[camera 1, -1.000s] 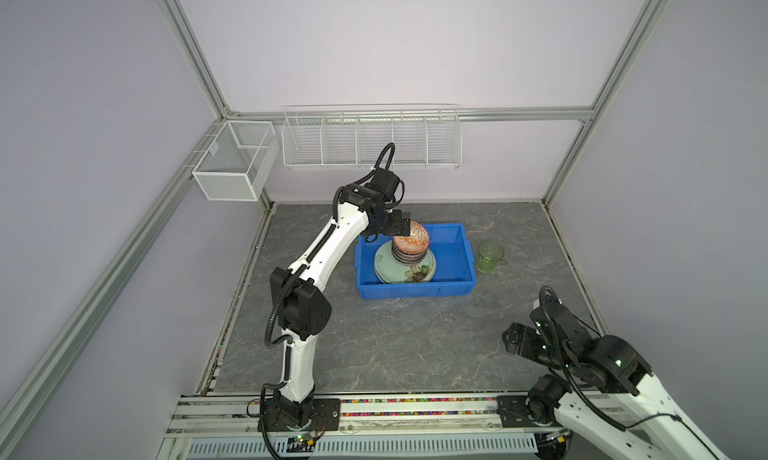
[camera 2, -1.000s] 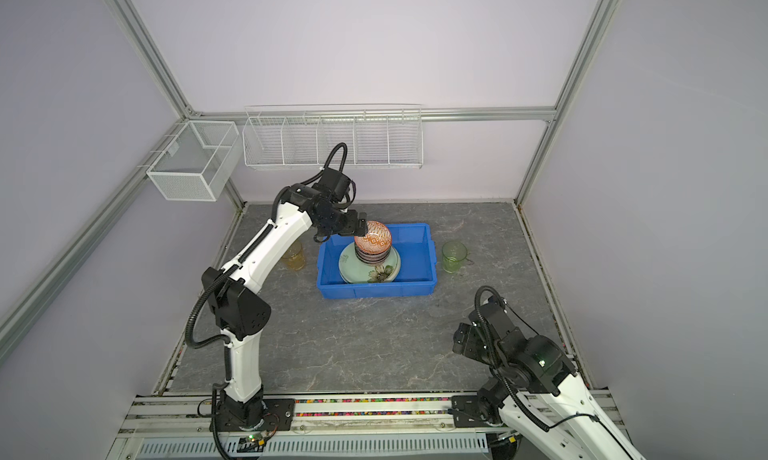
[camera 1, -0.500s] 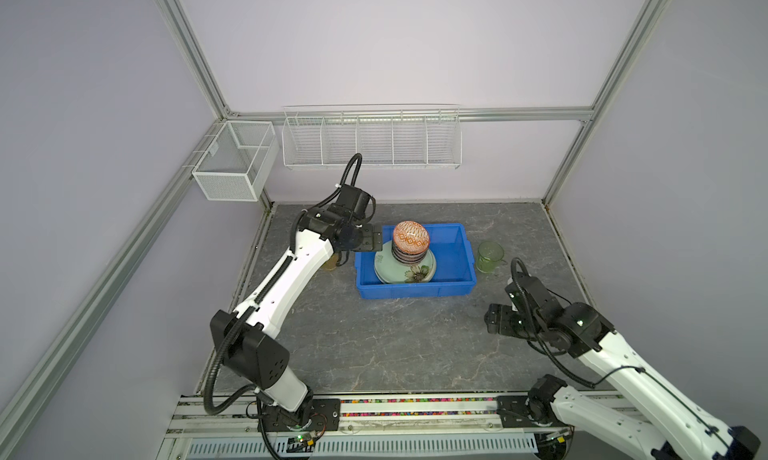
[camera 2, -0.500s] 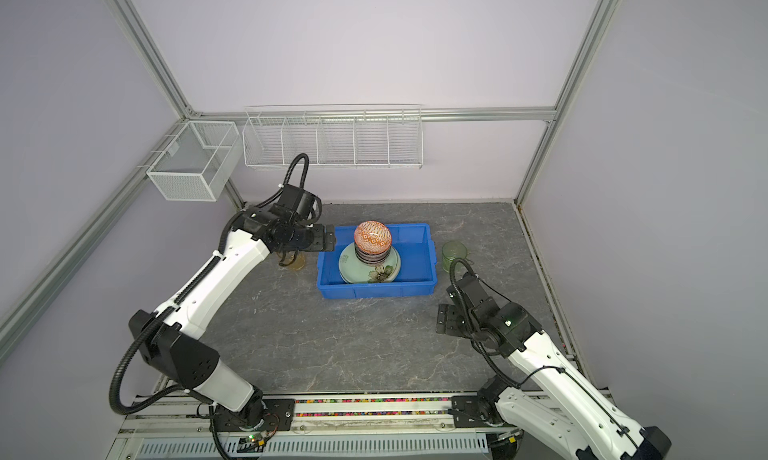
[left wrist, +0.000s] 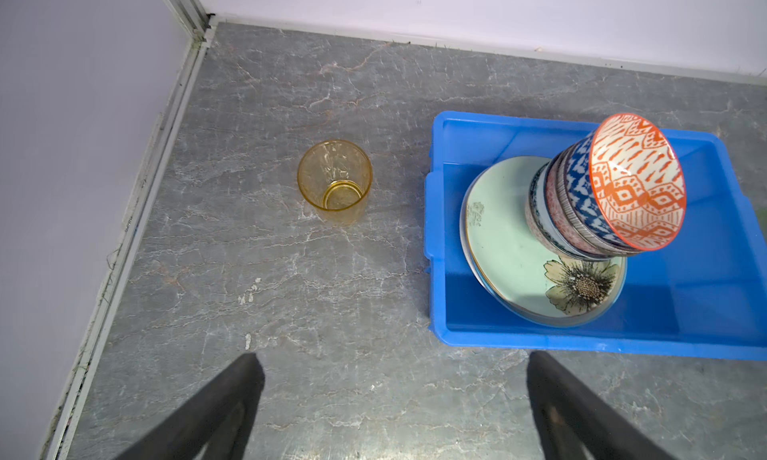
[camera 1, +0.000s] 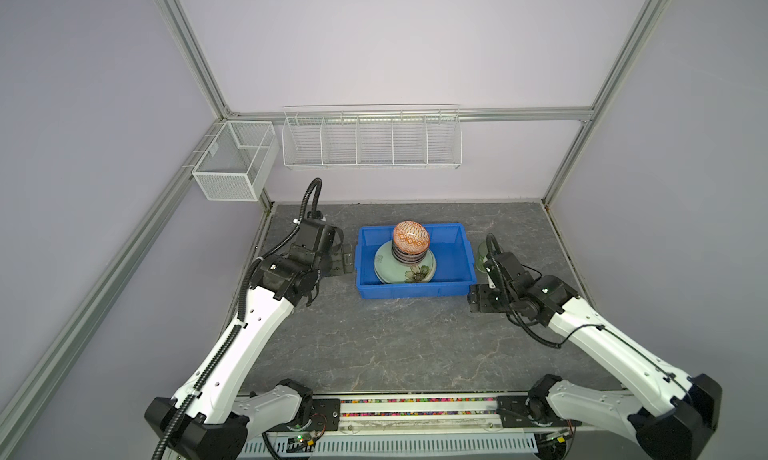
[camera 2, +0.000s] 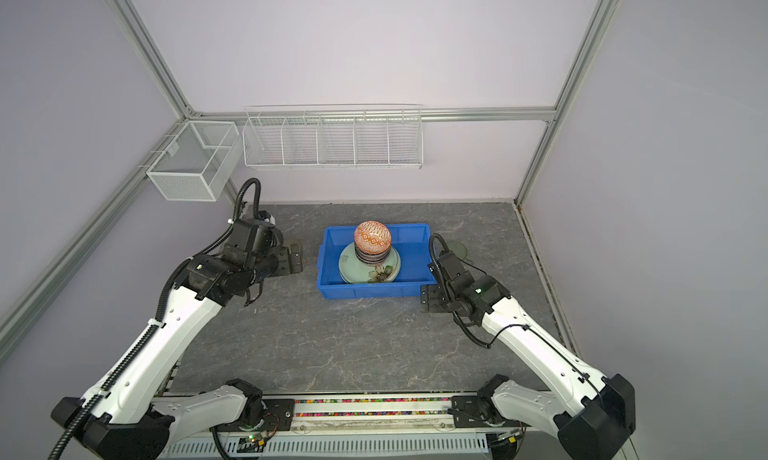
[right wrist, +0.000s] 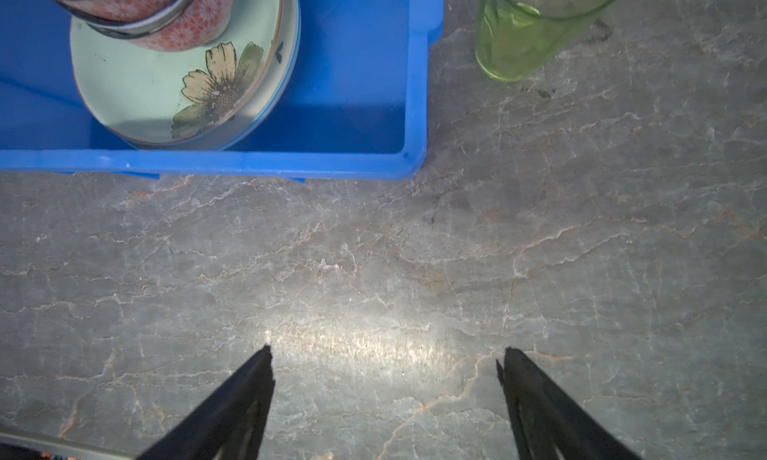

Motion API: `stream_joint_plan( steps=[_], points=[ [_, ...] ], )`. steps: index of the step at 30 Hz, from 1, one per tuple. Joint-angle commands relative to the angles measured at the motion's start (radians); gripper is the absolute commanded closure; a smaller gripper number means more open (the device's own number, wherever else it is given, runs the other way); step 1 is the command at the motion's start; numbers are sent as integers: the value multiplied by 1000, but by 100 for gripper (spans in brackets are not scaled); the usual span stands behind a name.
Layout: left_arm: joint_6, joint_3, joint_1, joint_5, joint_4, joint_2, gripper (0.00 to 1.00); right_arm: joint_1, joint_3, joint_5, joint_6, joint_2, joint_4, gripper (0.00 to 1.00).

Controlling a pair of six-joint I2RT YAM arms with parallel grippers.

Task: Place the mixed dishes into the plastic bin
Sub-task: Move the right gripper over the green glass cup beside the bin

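The blue plastic bin sits mid-table. Inside it, a stack of plates has the pale green flower plate uppermost, and a leaning stack of several patterned bowls stands on it. The orange bowl is on top. An amber glass cup stands upright on the table left of the bin. A green glass cup stands right of the bin. My left gripper is open and empty, just left of the bin and nearer me than the amber cup. My right gripper is open and empty by the bin's near right corner.
A long white wire basket hangs on the back wall and a white mesh basket on the left rail. Aluminium frame posts edge the grey stone-patterned table. In both top views the left arm hides most of the amber cup.
My left arm has pulled back from above the bowls in the bin and is now held high at the bin's left side. My right arm has reached forward to the bin's near right corner.
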Motion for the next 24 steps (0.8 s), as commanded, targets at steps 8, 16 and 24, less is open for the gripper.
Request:
stream_joint_plan(
  steps=[8, 16, 24],
  points=[
    [173, -312, 5, -125, 431, -157, 1, -78, 9, 53, -169, 84, 229, 11],
    [275, -424, 8, -249, 582, -148, 1, -208, -31, 15, -248, 103, 327, 11],
    [154, -385, 77, -204, 516, -110, 2, -328, -19, -61, -281, 129, 326, 11]
  ],
)
